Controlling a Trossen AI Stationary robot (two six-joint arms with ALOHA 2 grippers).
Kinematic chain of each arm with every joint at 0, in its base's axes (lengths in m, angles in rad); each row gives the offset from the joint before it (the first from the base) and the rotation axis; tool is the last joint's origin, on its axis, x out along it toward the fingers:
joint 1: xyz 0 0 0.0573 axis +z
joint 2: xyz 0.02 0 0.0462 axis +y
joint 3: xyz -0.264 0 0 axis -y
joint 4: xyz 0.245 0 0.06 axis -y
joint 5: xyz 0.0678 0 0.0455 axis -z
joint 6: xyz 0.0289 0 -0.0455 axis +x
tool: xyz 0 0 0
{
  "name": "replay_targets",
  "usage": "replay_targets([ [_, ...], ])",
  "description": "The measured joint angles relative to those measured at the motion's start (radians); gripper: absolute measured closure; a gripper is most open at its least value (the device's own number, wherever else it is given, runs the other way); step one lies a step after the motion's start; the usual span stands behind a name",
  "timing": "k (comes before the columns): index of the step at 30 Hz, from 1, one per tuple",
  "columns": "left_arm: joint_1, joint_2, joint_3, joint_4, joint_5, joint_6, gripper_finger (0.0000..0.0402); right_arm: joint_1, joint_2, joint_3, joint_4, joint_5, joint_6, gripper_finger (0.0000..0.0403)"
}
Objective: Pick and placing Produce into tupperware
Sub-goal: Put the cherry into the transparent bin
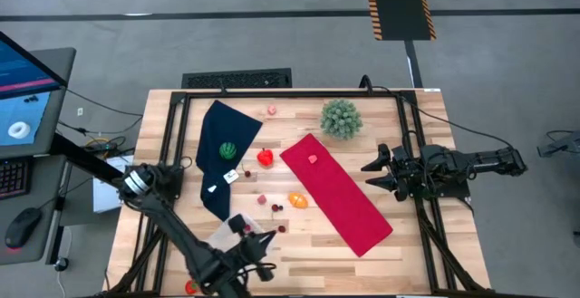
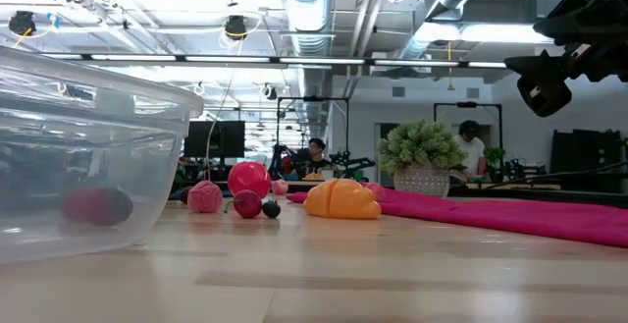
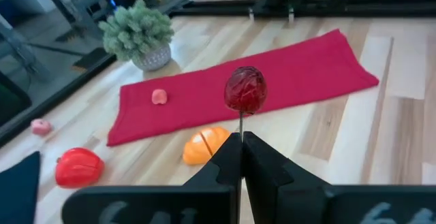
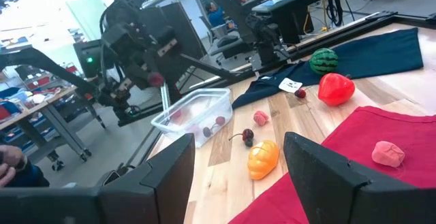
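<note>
I am holding a dark red cherry (image 3: 245, 89) by its thin stem in the left pincer (image 3: 241, 139), jaws pressed fully together on the stem, the fruit standing up above the fingertips. In the overhead view the left pincer (image 1: 246, 228) is hovering at about six o'clock on the bench (image 1: 426, 253), right at the clear tupperware (image 1: 243, 235), which is already carrying at least one reddish piece (image 2: 98, 205).

The right pincer (image 1: 373, 173) is waiting at three o'clock, jaws standing apart and empty, beside the red cloth (image 1: 337, 194).

What I am worrying about, as a judgement only:
- The grip is on a stem, not the body, so the cherry may be swivelling or slipping out if I am jolting the wrist.
- Because the stem is thin, it may be clinging to one finger on release and dropping outside the rim.
- If I am descending off-centre, the fingers may be nudging the light tupperware wall and sliding the box along the bench.

Other produce is lying near the middle: an orange fruit (image 1: 297, 200), a red pepper (image 1: 265, 158), a pink piece (image 1: 314, 159) on the cloth, and a watermelon (image 1: 228, 149) on the dark blue cloth (image 1: 217, 167) at ten o'clock.
</note>
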Motion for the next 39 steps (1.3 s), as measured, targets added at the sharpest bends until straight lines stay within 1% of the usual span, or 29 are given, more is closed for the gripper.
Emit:
replay_targets([
  [5,-0.044,-0.008,0.0,-0.12,-0.066,-0.118,0.0401,0.0,0.0,0.0,0.0,0.0,0.0,0.0154],
  [8,-0.041,-0.013,0.0,-0.209,-0.132,-0.191,0.0401,0.0,0.0,0.0,0.0,0.0,0.0,0.0154],
  [10,-0.018,-0.014,0.0,-0.183,-0.133,-0.183,0.0401,0.0,0.0,0.0,0.0,0.0,0.0,0.0154],
  [12,0.007,-0.014,-0.001,-0.081,-0.096,-0.072,0.0401,0.0,0.0,0.0,0.0,0.0,0.0,0.0154],
  [16,0.065,-0.008,-0.003,0.229,0.051,0.288,0.0401,0.0,0.0,0.0,0.0,0.0,0.0,0.0154],
  [19,0.119,-0.008,-0.022,0.425,0.162,0.505,0.0401,0.0,0.0,0.0,0.0,0.0,0.0,0.0154],
  [23,0.195,-0.007,-0.022,0.664,0.355,0.785,0.0401,0.0,0.0,0.0,0.0,0.0,0.0,0.0154],
  [28,0.277,-0.008,-0.022,0.771,0.513,0.993,0.0401,0.0,0.0,0.0,0.0,0.0,0.0,0.0154],
  [31,0.328,-0.019,-0.022,0.841,0.681,1.092,0.0401,0.0,0.0,0.0,0.0,0.0,0.0,0.0154],
  [32,0.343,-0.029,-0.022,0.852,0.722,1.12,0.0401,0.0,0.0,0.0,0.0,0.0,0.0,0.0154],
  [36,0.409,-0.073,-0.035,0.865,0.805,1.165,0.0401,0.0,0.0,0.0,0.0,0.0,0.0,0.0154],
  [39,0.464,-0.137,-0.113,0.906,0.914,1.187,0.0401,0.0,0.0,0.0,0.0,0.0,0.0,0.0154],
])
